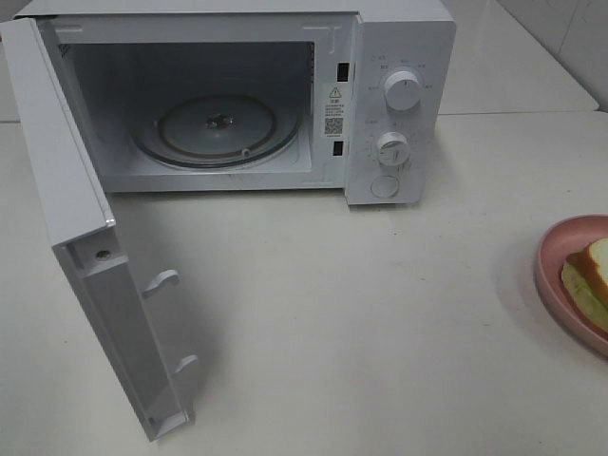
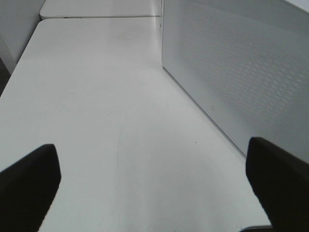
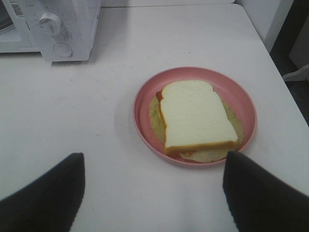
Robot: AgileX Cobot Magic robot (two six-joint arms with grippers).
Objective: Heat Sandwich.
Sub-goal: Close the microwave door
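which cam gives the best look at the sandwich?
Right wrist: the whole sandwich shows from above, sitting on the pink plate. Exterior high catches only a cropped corner of it at the frame's right edge. Left wrist doesn't show it at all.

Glossy white microwave [image 1: 399, 104] – glass turntable [image 1: 217, 128]; matt pink plate [image 3: 145, 104].

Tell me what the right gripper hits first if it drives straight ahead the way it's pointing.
Most likely the sandwich on the pink plate: it lies squarely between the open right gripper's fingers, ahead of them. Depth is unclear, so the plate's near rim might come first.
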